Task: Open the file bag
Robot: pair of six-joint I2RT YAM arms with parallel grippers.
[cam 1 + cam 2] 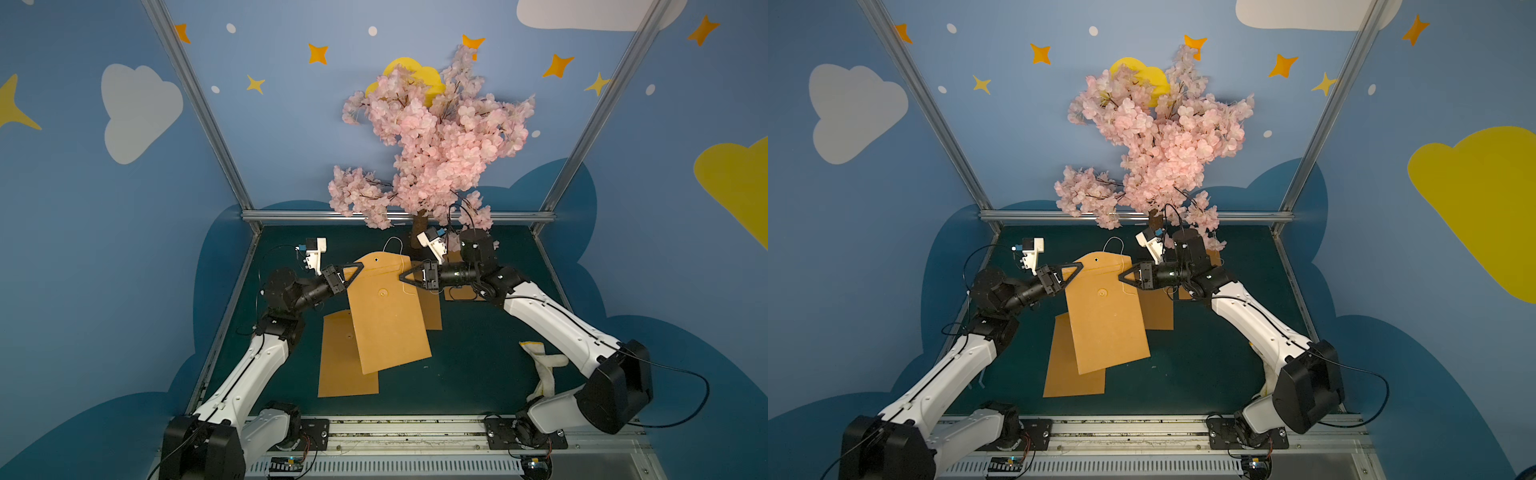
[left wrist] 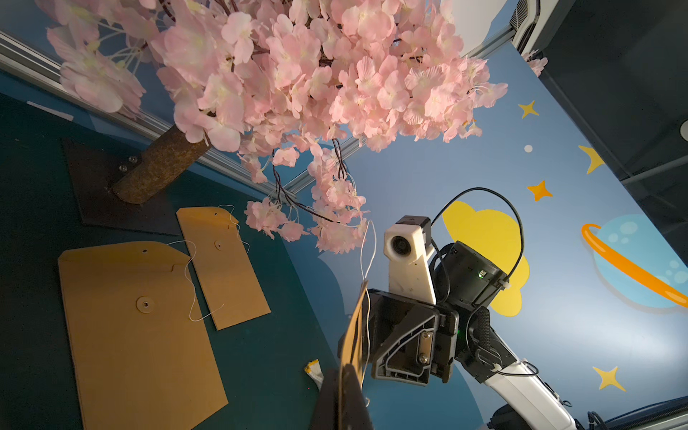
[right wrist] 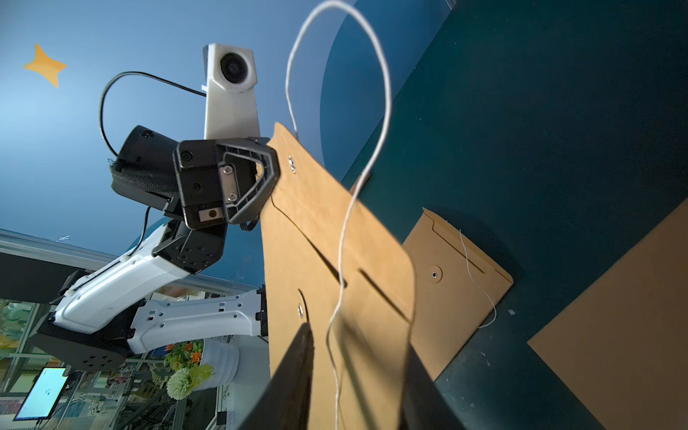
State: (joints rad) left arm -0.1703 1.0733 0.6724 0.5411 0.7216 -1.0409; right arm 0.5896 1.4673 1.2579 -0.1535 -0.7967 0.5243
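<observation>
File bag (image 1: 386, 324) hangs from my clamped left tool (image 1: 360, 266) alone; right tool (image 1: 402, 277), half-spread, grips nothing, so I fear it twisting loose.

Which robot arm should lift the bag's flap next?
Probably right. The right gripper is open beside the loose string; the left gripper is busy, shut on the file bag, holding it up.

A pink blossom tree (image 1: 436, 137) stands at the back of the dark green table (image 1: 478, 353). A crumpled white cloth (image 1: 544, 368) lies near the table's right edge. One spare brown envelope (image 1: 338, 361) lies flat toward the left, another (image 1: 432, 309) nearer the tree.
</observation>
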